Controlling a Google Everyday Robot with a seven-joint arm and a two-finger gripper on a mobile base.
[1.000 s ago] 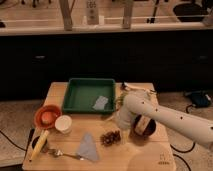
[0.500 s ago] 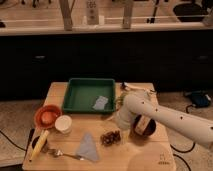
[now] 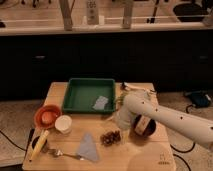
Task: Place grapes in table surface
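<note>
— Resting already? The grapes (image 3: 111, 137) lie on the tabletop (image 3: 136, 157), mid-front edge, as the task wants.
— Seemingly. The gripper (image 3: 121, 126) hangs just beside them; it is open.

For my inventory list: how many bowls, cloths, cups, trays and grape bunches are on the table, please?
Bowls (orange bowl, brown bowl): 2
Grey-blue cloths: 2
White cup: 1
Green tray: 1
Grapes: 1
Total: 7
The gripper is close by the grapes.
</note>
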